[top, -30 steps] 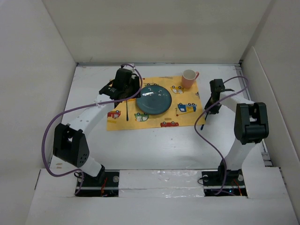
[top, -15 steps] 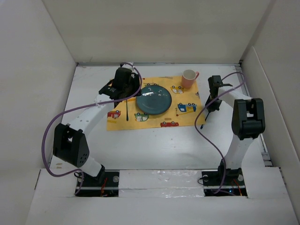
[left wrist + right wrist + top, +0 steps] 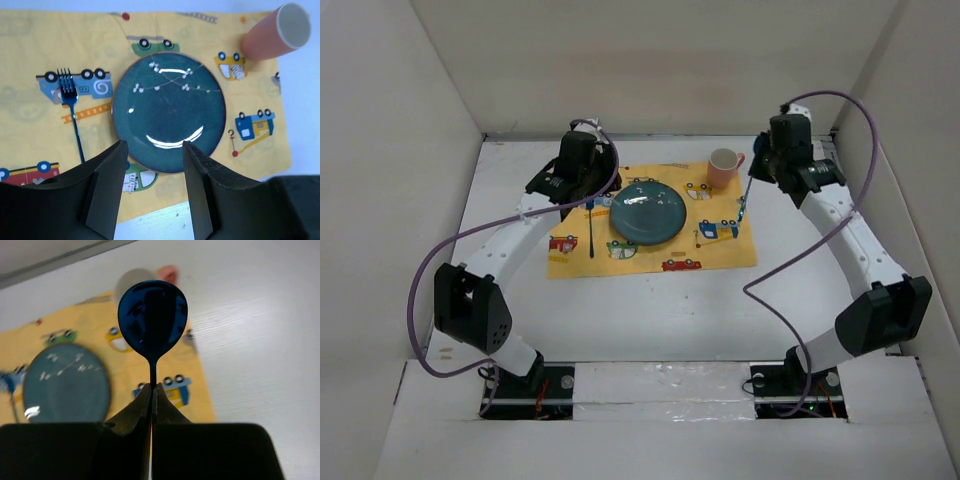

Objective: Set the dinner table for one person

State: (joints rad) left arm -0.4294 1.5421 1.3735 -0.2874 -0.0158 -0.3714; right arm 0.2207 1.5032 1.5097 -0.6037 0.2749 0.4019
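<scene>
OK, right gripper [image 3: 151,390] pinches blue spoon [image 3: 152,315] by its handle; lower it flat just right of teal plate [image 3: 65,385]. Left gripper [image 3: 153,148] spread, empty.

The placemat [image 3: 650,258] lies on the counter [image 3: 660,310], toward its far side. The plate [image 3: 648,214] sits at the mat's middle, with the fork [image 3: 591,235] just left of it on the mat. The cup [image 3: 723,167] stands at the mat's far right corner. The spoon [image 3: 744,200] hangs pinched in the right end effector [image 3: 151,390] above the mat's right edge.
</scene>
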